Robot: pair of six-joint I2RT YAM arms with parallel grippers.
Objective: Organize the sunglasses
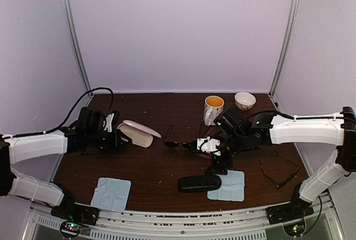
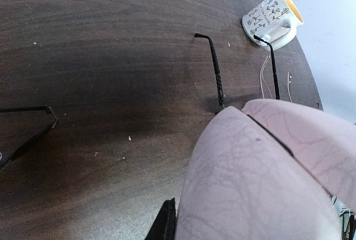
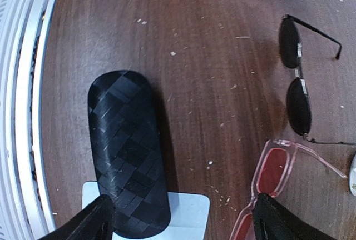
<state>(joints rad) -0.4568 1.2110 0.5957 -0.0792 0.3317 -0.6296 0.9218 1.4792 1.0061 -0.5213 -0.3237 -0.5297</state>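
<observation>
Your left gripper (image 1: 117, 135) pinches the pink case (image 1: 138, 134), which gapes open at the left of the table (image 1: 156, 168). You cannot tell what lies inside it. The black case (image 1: 199, 183) is closed, with one end resting on the right cloth (image 1: 232, 189).

Your right gripper (image 3: 183, 201) hangs with its jaws spread wide, one finger by the black case and the other by the pink-red pair (image 3: 271, 176). The top view mostly hides that pair under the wrist. The right wrist view shows it just beside the dark pair (image 3: 295, 84).

The dark pair lies mid-table, its lens row running left to right and its temples open toward the mug (image 1: 213, 109). The thin pair (image 1: 278, 171) lies unfolded near the right edge.
</observation>
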